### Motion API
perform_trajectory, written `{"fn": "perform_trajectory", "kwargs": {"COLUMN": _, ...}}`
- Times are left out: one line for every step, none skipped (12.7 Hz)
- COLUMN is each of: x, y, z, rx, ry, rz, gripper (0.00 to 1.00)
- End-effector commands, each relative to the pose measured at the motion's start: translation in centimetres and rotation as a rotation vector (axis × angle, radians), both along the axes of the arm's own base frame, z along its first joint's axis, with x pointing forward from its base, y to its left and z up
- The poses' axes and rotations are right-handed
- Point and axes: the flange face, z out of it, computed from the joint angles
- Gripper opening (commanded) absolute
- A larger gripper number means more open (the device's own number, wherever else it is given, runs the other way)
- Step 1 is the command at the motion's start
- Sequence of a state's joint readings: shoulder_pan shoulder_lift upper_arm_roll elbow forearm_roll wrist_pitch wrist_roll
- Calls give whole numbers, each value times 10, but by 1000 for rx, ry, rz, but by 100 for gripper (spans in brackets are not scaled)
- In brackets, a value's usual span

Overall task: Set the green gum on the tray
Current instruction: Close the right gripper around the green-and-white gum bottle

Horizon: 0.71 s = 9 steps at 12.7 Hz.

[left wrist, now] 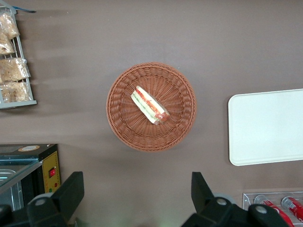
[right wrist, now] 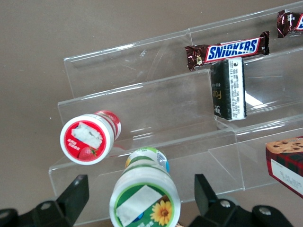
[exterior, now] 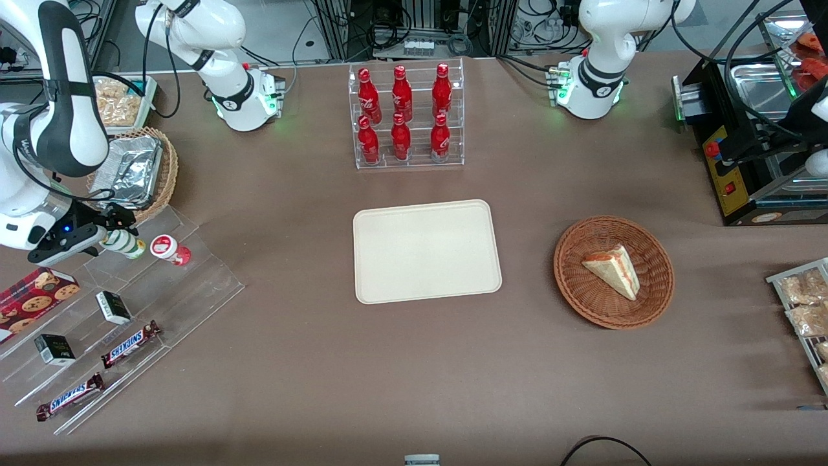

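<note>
Straddling upright green gum (right wrist: 144, 196), gripper (right wrist: 142, 198) open

Just beside the black, matt plastic pincer (right wrist: 142, 198), the green gum (right wrist: 145, 194) is smooth glossy plastic with a paper-like label on its lid. It stands on a clear, shiny acrylic stepped shelf (right wrist: 156, 99). Well apart from the pincer, the cream tray (exterior: 427, 251) looks matt on a matt brown surface (exterior: 414, 375).

right arm: low over its table end | gripper (exterior: 115, 234): fingers spread
</note>
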<state>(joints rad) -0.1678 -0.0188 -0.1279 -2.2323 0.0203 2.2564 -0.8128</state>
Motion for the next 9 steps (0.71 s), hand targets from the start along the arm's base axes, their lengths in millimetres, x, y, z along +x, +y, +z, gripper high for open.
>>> {"fn": "perform_trajectory", "kwargs": {"x": -13, "y": -3, "z": 5, "rx": 3, "ry": -30, "rz": 0, "gripper": 99}}
{"fn": "perform_trajectory", "kwargs": {"x": -14, "y": -3, "z": 4, "rx": 4, "ry": -29, "rz": 0, "gripper": 99}}
{"fn": "perform_trajectory", "kwargs": {"x": -15, "y": -4, "z": 4, "rx": 5, "ry": -27, "rz": -3, "gripper": 99}}
{"fn": "perform_trajectory", "kwargs": {"x": -18, "y": -4, "z": 5, "rx": 7, "ry": -29, "rz": -5, "gripper": 99}}
{"fn": "perform_trajectory", "kwargs": {"x": -21, "y": -6, "z": 6, "rx": 8, "ry": -31, "rz": -11, "gripper": 99}}
{"fn": "perform_trajectory", "kwargs": {"x": -23, "y": -8, "z": 4, "rx": 9, "ry": -27, "rz": -16, "gripper": 99}}
{"fn": "perform_trajectory", "kwargs": {"x": -24, "y": -8, "z": 3, "rx": 11, "ry": -26, "rz": -17, "gripper": 95}}
{"fn": "perform_trajectory", "kwargs": {"x": -23, "y": -7, "z": 2, "rx": 16, "ry": -24, "rz": -18, "gripper": 93}}
{"fn": "perform_trajectory", "kwargs": {"x": -24, "y": -8, "z": 2, "rx": 16, "ry": -26, "rz": -19, "gripper": 93}}
